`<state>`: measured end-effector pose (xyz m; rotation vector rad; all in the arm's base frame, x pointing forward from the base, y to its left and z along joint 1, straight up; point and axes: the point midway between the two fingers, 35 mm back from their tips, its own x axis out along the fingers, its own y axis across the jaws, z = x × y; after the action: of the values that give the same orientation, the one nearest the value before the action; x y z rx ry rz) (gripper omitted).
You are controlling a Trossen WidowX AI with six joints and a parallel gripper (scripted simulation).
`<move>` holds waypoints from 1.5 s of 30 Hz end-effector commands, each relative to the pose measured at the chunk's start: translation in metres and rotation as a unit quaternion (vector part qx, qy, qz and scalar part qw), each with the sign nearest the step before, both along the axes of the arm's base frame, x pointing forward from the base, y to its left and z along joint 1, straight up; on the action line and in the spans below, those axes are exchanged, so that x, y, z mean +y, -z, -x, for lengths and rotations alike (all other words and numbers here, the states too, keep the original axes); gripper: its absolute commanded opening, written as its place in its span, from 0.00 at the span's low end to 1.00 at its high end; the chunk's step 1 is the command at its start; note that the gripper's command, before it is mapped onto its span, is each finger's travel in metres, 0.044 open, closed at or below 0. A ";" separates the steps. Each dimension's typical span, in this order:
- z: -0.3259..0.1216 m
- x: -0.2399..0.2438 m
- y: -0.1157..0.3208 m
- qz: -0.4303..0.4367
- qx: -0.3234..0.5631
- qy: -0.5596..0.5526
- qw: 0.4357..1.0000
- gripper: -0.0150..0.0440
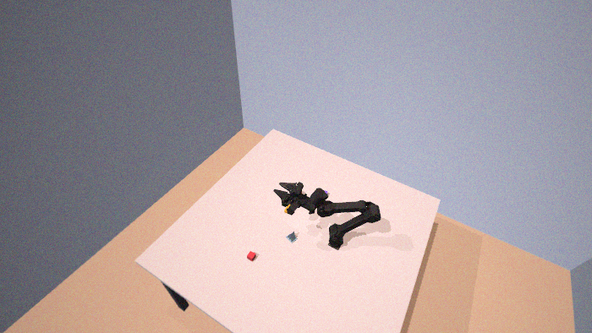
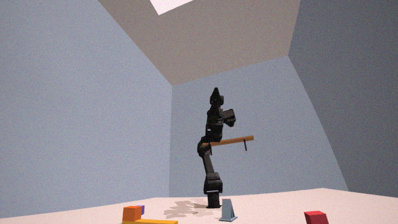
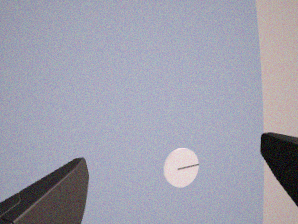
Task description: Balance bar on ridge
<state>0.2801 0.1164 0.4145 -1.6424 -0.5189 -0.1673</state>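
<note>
Room: pale blue walls (image 2: 85, 113) and a tan floor (image 1: 106, 275) surround a pinkish-white tabletop (image 1: 338, 296).
Pincer: the pincer (image 2: 215, 91) points out sideways at the top of the arm, its jaws set wide with nothing between them.
Wrist view: two dark fingers stand at the frame's edges, far apart. Between them is only blue wall and a small white disc (image 3: 180, 167) with a short grey line on it.
Arm: the black arm (image 2: 210, 170) rises upright from its base on the tabletop.
Bar: the yellow-orange bar lies on the tabletop. The wall shelf's right end is slightly higher, and two short dark pegs hang under it.
Ridge: the grey-blue ridge (image 2: 227, 210) stands on the tabletop near the arm's base, apart from the bar.
Other things: a red cube (image 1: 251, 255) sits beyond the ridge; orange and purple blocks (image 2: 132, 213) lie on the exterior view's lower left.
</note>
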 end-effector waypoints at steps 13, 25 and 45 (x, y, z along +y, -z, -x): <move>-0.064 -0.017 0.043 0.075 0.146 0.056 0.985 0.79; -0.111 -0.060 0.099 0.117 0.307 0.110 0.938 0.79; -0.127 -0.137 0.187 0.148 0.562 0.142 0.802 0.79</move>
<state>0.4081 -0.0091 0.2371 -1.8151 0.5830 0.6237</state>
